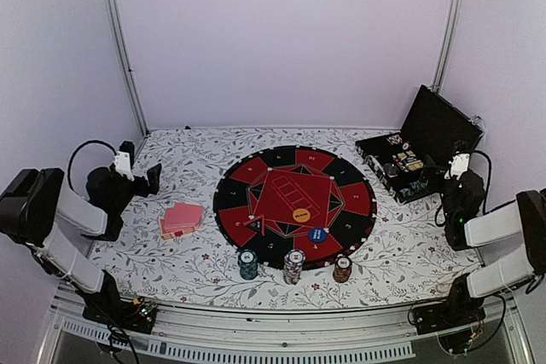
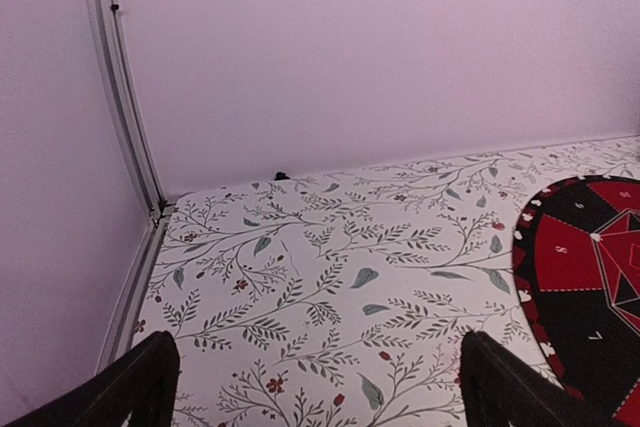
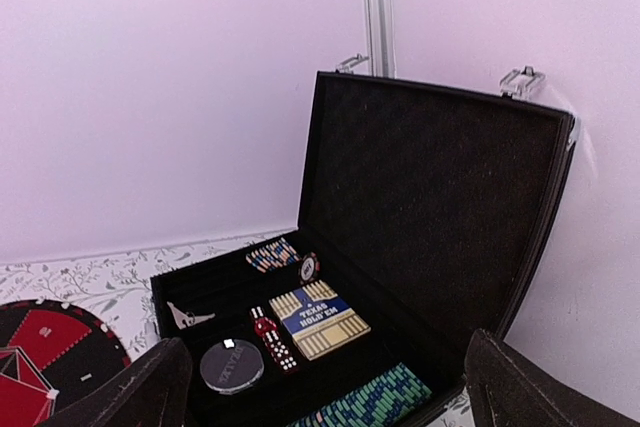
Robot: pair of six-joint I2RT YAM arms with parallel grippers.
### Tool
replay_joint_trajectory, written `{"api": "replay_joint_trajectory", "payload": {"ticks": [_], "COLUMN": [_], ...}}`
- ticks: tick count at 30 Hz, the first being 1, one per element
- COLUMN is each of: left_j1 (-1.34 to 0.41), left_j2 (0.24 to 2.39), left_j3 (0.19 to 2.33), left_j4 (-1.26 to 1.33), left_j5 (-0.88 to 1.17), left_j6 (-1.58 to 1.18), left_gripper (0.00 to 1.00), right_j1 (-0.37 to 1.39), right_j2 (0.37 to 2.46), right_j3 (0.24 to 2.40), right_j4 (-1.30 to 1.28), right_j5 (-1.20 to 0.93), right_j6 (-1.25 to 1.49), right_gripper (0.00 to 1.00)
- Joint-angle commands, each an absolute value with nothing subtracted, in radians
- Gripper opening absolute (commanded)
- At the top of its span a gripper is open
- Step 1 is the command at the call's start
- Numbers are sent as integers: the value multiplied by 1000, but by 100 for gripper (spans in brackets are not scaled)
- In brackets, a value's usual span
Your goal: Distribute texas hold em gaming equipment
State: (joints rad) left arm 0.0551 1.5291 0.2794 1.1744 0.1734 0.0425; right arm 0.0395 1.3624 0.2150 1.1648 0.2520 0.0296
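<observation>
Three stacks of poker chips stand at the mat's near edge: dark green (image 1: 248, 263), white-edged (image 1: 294, 266) and dark red (image 1: 343, 268). A pile of pink-red-backed playing cards (image 1: 181, 220) lies left of the mat. An orange disc (image 1: 300, 215) and a blue disc (image 1: 317, 234) rest on the mat. My left gripper (image 1: 154, 178) (image 2: 320, 399) hovers open over bare cloth at the far left. My right gripper (image 1: 454, 158) (image 3: 330, 399) is open, facing the case. In the case lie green-blue chips (image 3: 372, 402), another chip row (image 3: 275, 254), a card box (image 3: 318, 319) and red dice (image 3: 272, 339).
The round red-and-black mat (image 1: 294, 202) (image 2: 575, 257) fills the middle of the floral cloth. The black hinged case (image 1: 418, 147) (image 3: 440, 207) stands open at the back right, its lid upright. A clear dealer button (image 3: 231, 365) and keys (image 3: 188, 317) lie inside. Walls close off three sides.
</observation>
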Motion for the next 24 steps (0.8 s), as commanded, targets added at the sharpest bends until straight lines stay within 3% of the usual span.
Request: {"api": "replay_joint_trajectory", "payload": {"ticks": [1, 4, 8, 12, 14, 19, 24], "left_j1": [96, 105, 137, 147, 147, 147, 153], "left_j2": [1455, 1440, 1408, 1404, 1408, 1404, 1410], "left_j3": [438, 555, 670, 812, 871, 935, 989], "left_j4": [862, 607, 424, 204, 101, -77, -221], "left_j5": [285, 295, 365, 464, 496, 522, 524], "left_j6": [56, 81, 62, 75, 103, 168, 233], "left_gripper": [100, 100, 100, 100, 100, 100, 100], "right_j1": [46, 47, 46, 47, 86, 352, 526], "right_j2": [1184, 1082, 1017, 1017, 1082, 1264, 1532], "right_j3": [300, 388, 490, 608, 706, 926, 1190], "right_j4": [860, 637, 432, 308, 206, 56, -94], "right_j5": [262, 249, 224, -4, -95, -18, -121], "right_j6": [76, 100, 330, 414, 417, 312, 278], "right_gripper": [99, 99, 99, 99, 99, 99, 87]}}
